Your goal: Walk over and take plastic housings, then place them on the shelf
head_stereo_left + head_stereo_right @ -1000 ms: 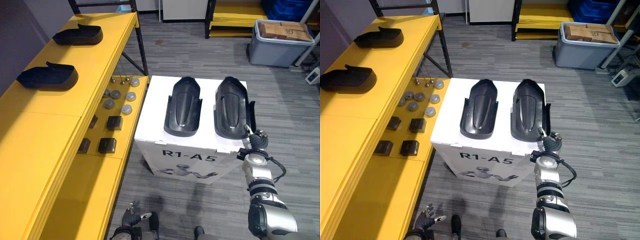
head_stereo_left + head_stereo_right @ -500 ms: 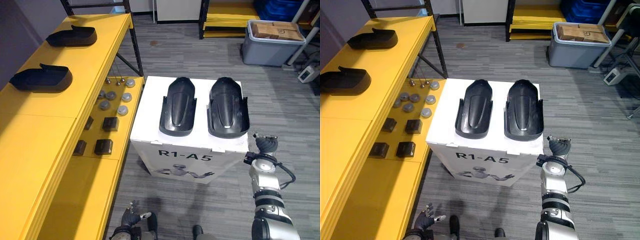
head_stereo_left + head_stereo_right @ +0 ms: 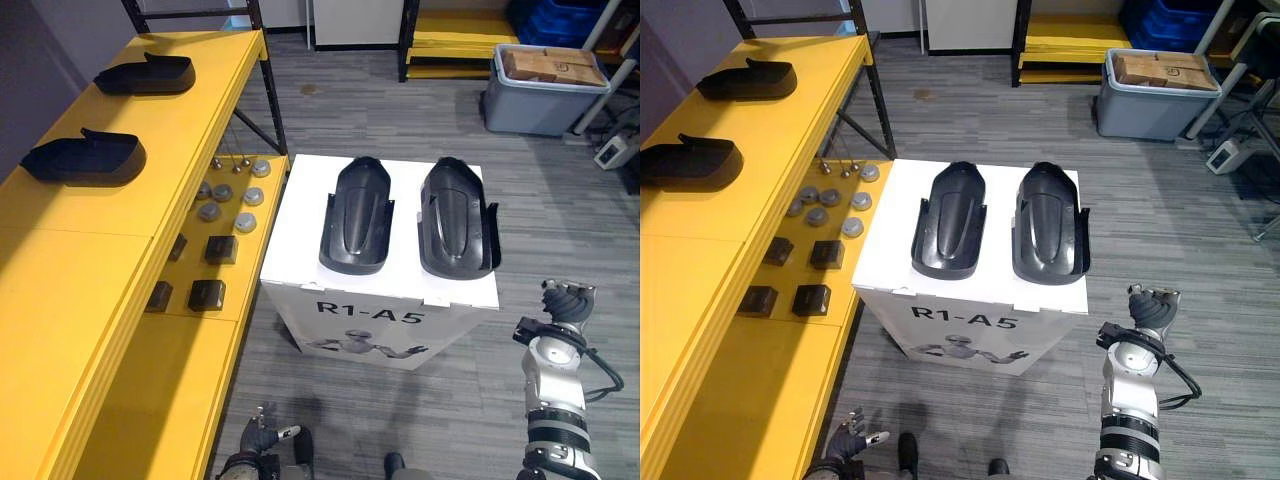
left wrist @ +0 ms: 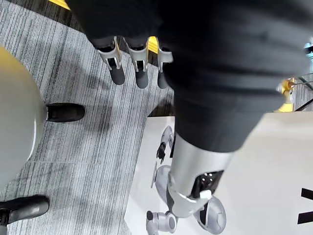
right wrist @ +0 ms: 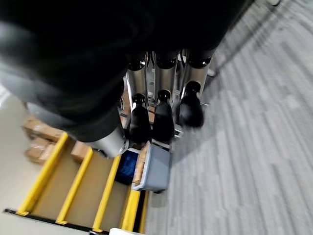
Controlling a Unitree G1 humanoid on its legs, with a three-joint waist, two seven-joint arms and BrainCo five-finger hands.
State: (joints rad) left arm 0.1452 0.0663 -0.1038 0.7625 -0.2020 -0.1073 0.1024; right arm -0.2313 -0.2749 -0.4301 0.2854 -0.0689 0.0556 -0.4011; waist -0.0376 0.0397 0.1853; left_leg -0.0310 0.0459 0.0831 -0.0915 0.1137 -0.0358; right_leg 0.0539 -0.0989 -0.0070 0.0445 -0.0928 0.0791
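Observation:
Two black plastic housings lie side by side, hollow side up, on a white box in the middle. Two more black housings rest on the top of the yellow shelf at the left. My right hand hangs off the box's front right corner, apart from it, its fingers straight and empty. Low at the bottom, near the floor, my left hand is open too, with its fingers straight and holding nothing.
Small metal discs and black blocks lie on the shelf's lower ledge beside the box. A grey bin holding cardboard boxes stands at the back right, by a yellow rack. Grey floor surrounds the box.
My right hand has moved away from the near corner of the right housing, down and to the right, off the box. The view has shifted a little.

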